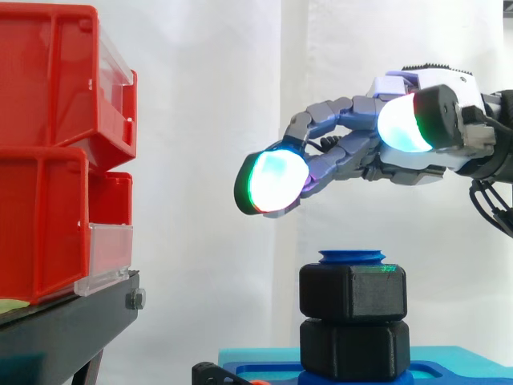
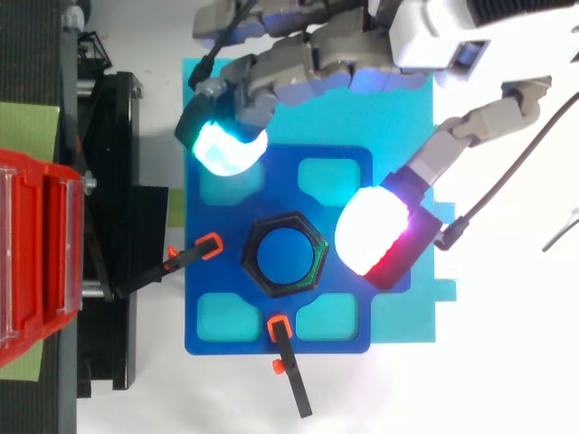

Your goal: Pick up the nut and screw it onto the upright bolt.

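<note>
Hand (image 1: 345,156) open, poised above nut (image 1: 353,293).

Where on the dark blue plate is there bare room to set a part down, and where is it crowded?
Free: the lower-right pocket, between nut and plate corner; the lower-left pocket, between the left clamp and the bottom clamp. Crowded: the centre, where the nut sits on the bolt, and the top pockets, beneath the open hand.
</note>
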